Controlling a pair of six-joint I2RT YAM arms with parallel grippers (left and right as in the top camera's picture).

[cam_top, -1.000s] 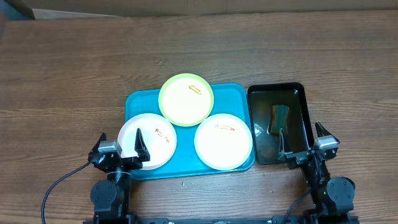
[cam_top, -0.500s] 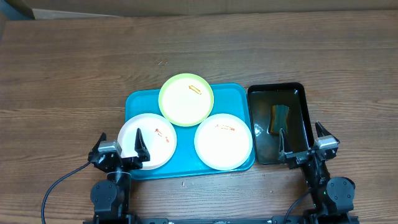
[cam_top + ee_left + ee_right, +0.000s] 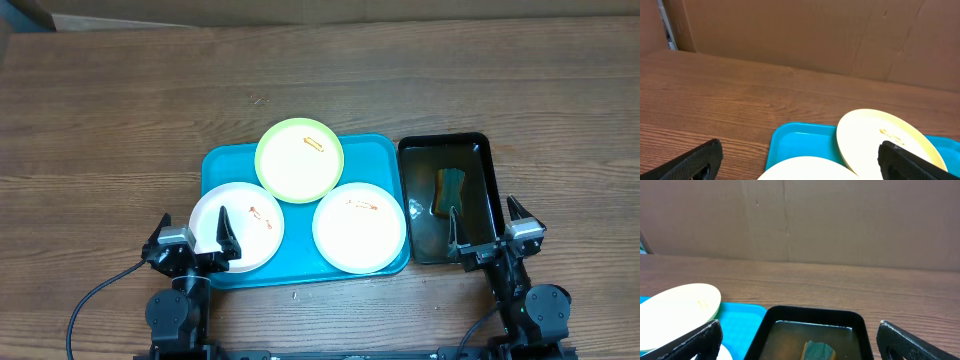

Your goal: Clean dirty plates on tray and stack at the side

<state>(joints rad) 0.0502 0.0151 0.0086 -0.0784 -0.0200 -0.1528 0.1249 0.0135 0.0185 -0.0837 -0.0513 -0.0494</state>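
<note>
A teal tray point(image 3: 228, 160) holds three plates. A pale yellow-green plate point(image 3: 299, 160) sits at its far edge, a white plate point(image 3: 358, 228) at the near right, and a white plate point(image 3: 250, 225) at the near left, overhanging the rim. Each has small orange-red smears. My left gripper point(image 3: 193, 238) is open and empty at the near table edge, over the left white plate's near side. My right gripper point(image 3: 490, 232) is open and empty at the near end of the black tray. The left wrist view shows the tray point(image 3: 795, 145) and the yellow-green plate point(image 3: 875, 137).
A black tray point(image 3: 480, 150) with water stands right of the teal tray, with a green-and-yellow sponge point(image 3: 449, 190) in it; both also show in the right wrist view, tray point(image 3: 812, 314) and sponge point(image 3: 817, 351). Cardboard walls stand behind the wooden table point(image 3: 120, 110).
</note>
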